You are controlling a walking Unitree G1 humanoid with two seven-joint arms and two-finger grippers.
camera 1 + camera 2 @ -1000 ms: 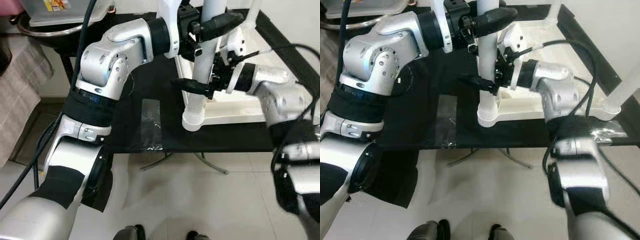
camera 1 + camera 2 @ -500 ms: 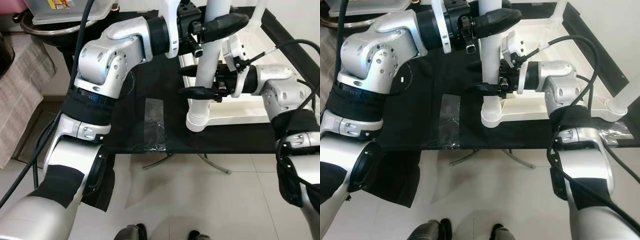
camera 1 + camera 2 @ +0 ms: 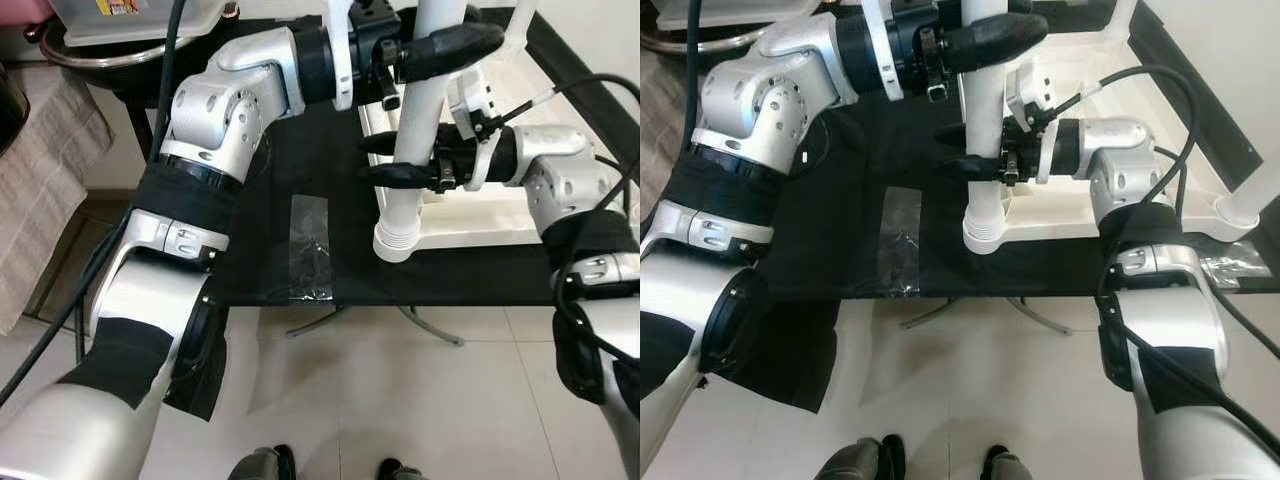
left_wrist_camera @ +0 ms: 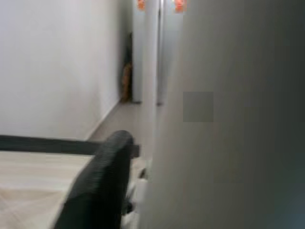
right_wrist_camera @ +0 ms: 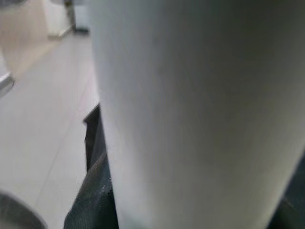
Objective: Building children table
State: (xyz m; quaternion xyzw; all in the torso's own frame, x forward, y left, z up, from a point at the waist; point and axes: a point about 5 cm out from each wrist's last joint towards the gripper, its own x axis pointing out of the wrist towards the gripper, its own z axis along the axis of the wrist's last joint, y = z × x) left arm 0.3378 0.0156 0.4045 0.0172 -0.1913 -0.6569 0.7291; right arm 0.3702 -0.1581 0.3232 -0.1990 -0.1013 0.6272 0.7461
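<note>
Between the black fingers of both grippers, a white table leg (image 3: 412,140) is held upright, its ribbed lower end resting at the corner of a white tabletop (image 3: 470,225) that lies flat on a black work table (image 3: 300,150). The left gripper (image 3: 440,48) is clamped on the leg high up, one long finger (image 3: 450,42) being seen wrapped across the front of the tube. The right gripper (image 3: 395,160) is closed on the same leg lower down, one finger lying in front of the tube and the other behind it. The leg appears to be gripped at two heights so that it is kept straight while its end is seated or turned into the corner socket; this is a judgement, not something seen. Close against each wrist camera, the pale tube is seen as a blurred white column, with a dark finger (image 4: 102,186) beside it on the left arm's side.

Away from the fingers, a strip of clear tape (image 3: 308,250) is stuck to the black surface near its front edge. A second white leg (image 3: 1255,195) is already standing at another corner of the tabletop, so the assembly is judged to be partly done.
</note>
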